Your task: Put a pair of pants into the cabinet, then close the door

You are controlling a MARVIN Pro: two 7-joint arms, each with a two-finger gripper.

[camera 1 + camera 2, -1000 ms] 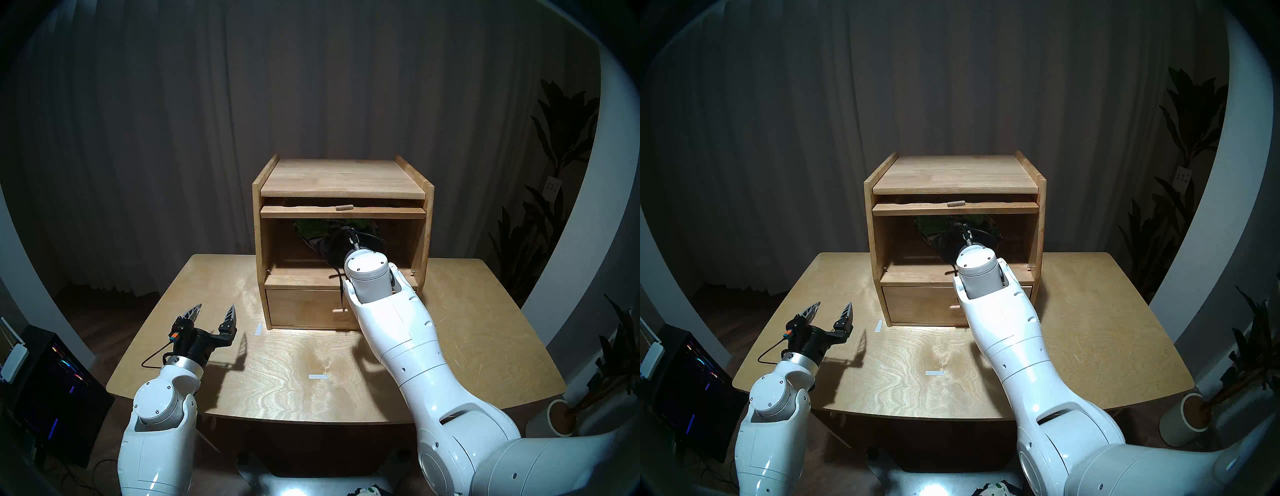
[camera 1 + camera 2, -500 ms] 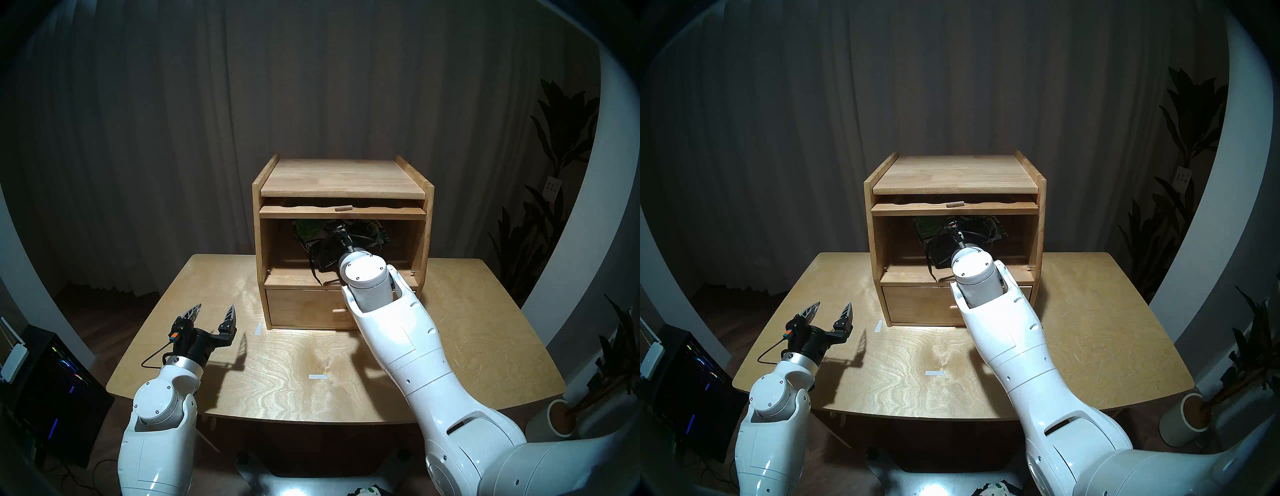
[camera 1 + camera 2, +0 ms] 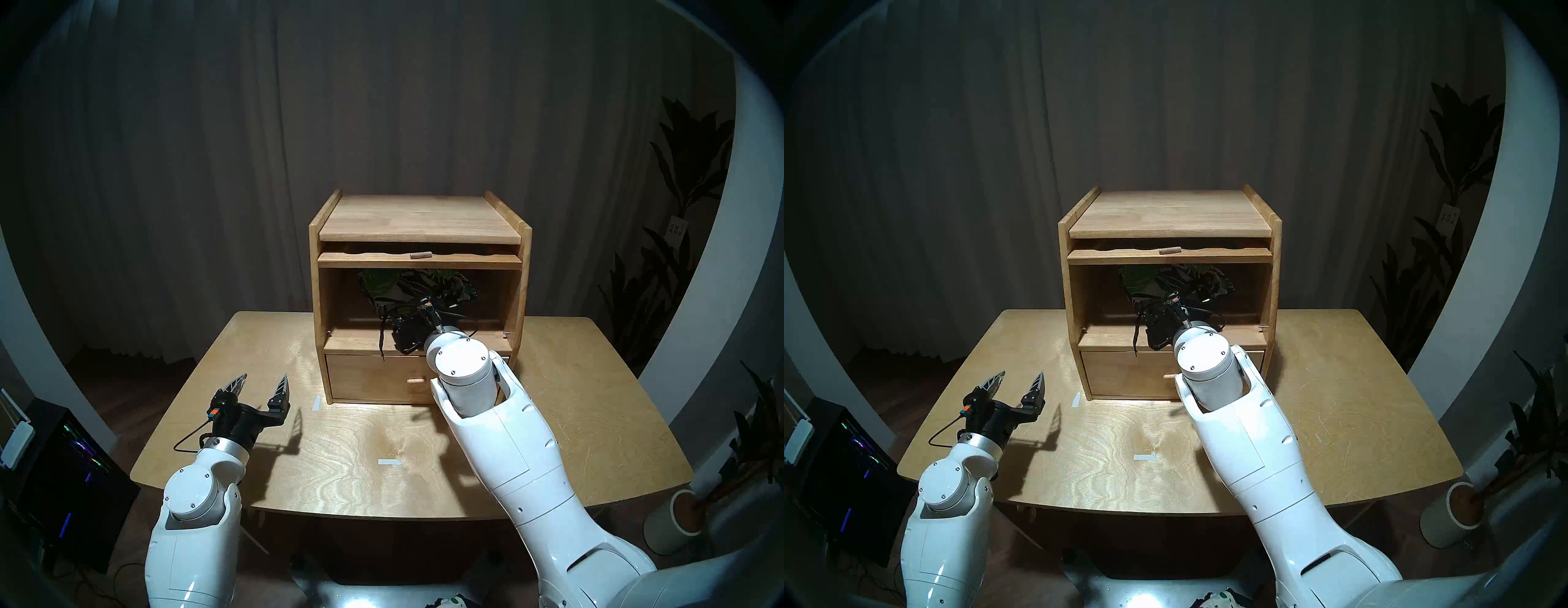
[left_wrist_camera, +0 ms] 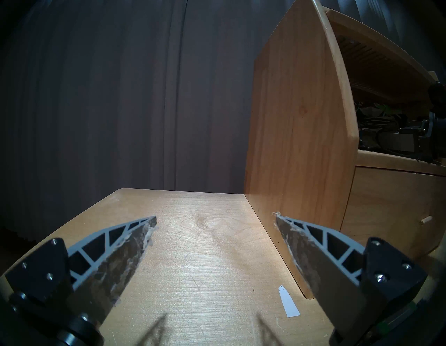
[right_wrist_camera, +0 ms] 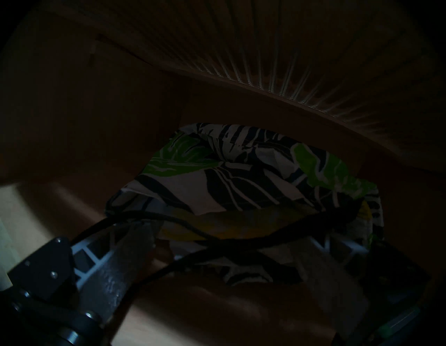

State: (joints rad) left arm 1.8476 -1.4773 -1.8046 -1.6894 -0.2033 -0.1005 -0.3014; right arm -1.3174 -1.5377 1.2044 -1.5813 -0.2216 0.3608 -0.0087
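Inside, crumpled leaf-print shorts [image 5: 243, 183]; right pincer [image 5: 226, 244] open, left pincer [image 4: 214, 218] open, empty.

Pair of pants [image 3: 413, 286]: crumpled, centre frame, inside cabinet [image 3: 418, 214] upper compartment. Door [image 3: 420, 259]: raised, horizontal.

folded cloth pair of pants [image 5: 241, 183]: white with navy leaves, bright green leaves, yellow trim
long thin drawstring [image 5: 217, 244]: black
box-shaped wooden cabinet [image 3: 418, 214]: light honey wood, visible grain
flat wooden table [image 3: 360, 458]: pale wood, swirling grain
draped curtain [image 3: 254, 148]: dark grey-brown
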